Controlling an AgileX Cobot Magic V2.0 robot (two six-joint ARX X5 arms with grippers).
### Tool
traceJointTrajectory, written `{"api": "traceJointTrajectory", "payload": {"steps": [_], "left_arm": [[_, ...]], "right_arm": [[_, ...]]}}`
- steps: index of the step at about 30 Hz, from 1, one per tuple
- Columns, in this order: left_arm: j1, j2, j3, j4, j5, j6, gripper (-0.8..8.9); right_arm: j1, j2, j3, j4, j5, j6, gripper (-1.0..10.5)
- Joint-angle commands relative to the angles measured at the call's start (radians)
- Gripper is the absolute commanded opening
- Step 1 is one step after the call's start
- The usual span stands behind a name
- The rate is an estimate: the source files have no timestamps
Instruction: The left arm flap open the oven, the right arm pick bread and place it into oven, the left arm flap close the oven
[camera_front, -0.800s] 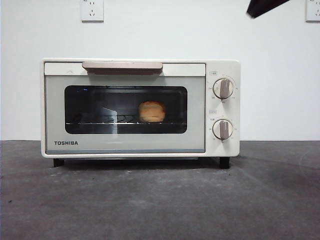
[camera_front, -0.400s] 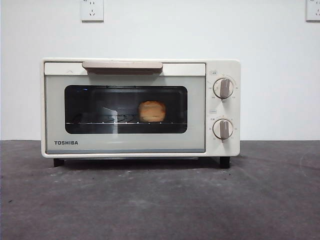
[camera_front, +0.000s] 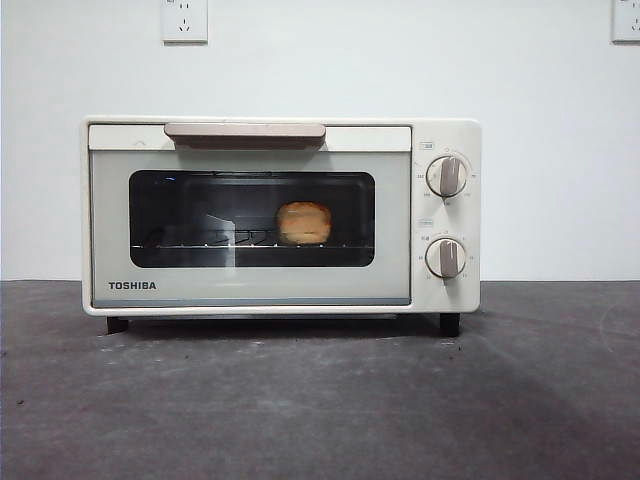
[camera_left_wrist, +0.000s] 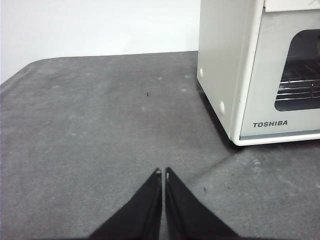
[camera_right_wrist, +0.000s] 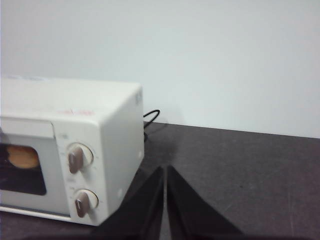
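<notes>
bread (camera_front: 304, 223) sits inside the oven (camera_front: 280, 215), on the wire rack behind the dark glass, right of the window's middle. the oven stands on a dark grey, faintly speckled table (camera_front: 320, 400) against a plain white wall (camera_front: 400, 60) with two sockets (camera_front: 184, 20) high up. its door is shut, the bar handle (camera_front: 245, 131) along the top edge, the two knobs (camera_front: 446, 176) on the right of its face, which looks straight out across the table. the loaf shows only a rounded end, so its long axis cannot be told. left gripper (camera_left_wrist: 162, 172) hangs over bare table beside the oven's left wall, jaws pressed together, holding nothing. right gripper (camera_right_wrist: 164, 169) hangs near the knob side, jaws likewise clenched and empty.
</notes>
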Motion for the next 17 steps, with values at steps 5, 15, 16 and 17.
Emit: {"api": "traceJointTrajectory", "payload": {"steps": [5,15,16,17], "left_arm": [[0.001,-0.002,-0.021,-0.007,-0.002,0.004,0.2],[0.001,-0.002,-0.021,-0.007,-0.001,0.004,0.2],[0.001,-0.002,-0.021,-0.007,-0.002,0.004,0.2],[0.001,-0.002,-0.021,-0.007,-0.002,0.004,0.2]], "right_arm": [[-0.011,-0.102,-0.12,0.038,0.064,-0.008,0.1],[-0.012,-0.191,-0.236,0.038,0.111,0.0,0.1],[-0.014,-0.191,-0.241,0.037,0.111,0.0,0.1],[-0.017,-0.191,-0.248,0.037,0.111,0.004,0.1]]}}
